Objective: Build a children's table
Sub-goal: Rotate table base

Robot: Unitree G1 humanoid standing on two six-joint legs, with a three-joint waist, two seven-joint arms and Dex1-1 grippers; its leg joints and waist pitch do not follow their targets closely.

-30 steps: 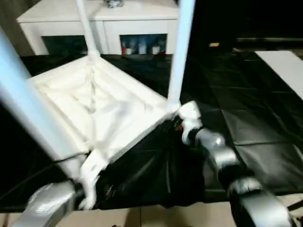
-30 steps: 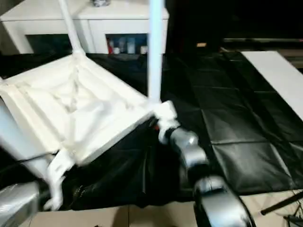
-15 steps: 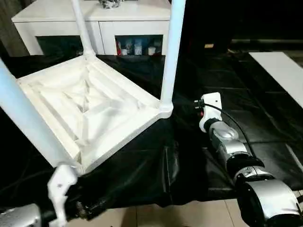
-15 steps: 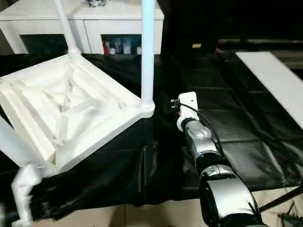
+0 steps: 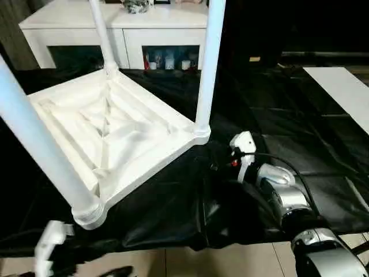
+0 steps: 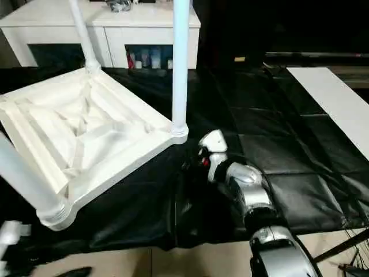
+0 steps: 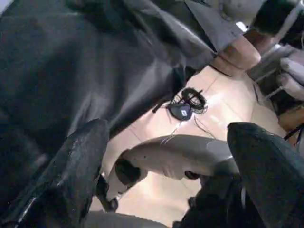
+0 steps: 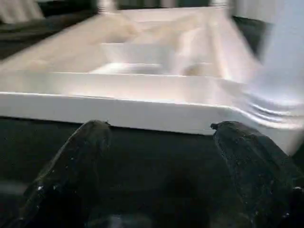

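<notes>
The children's table lies upside down on the black sheet, its ribbed white tabletop (image 5: pixel 109 130) facing up. Three white legs stand in corner sockets: a far one (image 5: pixel 101 34), a right one (image 5: pixel 209 63) and a near-left one (image 5: pixel 34 144). My right gripper (image 8: pixel 161 128) is open and empty, low on the sheet, facing the tabletop's edge just short of the right leg's socket; its white wrist housing (image 5: pixel 242 147) sits right of that corner. My left gripper (image 7: pixel 166 133) is open and empty, below the near-left corner at the sheet's front edge, by its white housing (image 5: pixel 49 245).
A white cabinet (image 5: pixel 124 23) with glass doors stands behind the table. A white board (image 5: pixel 346 86) lies at the far right on the black sheet (image 5: pixel 300 115). Tan floor (image 5: pixel 190 262) runs along the front, with a small black cable device (image 7: pixel 183 109) on it.
My left gripper has come off the near-left corner, moved toward the front edge and opened wider. My right gripper has backed away from the right leg's socket. The head camera has shifted too.
</notes>
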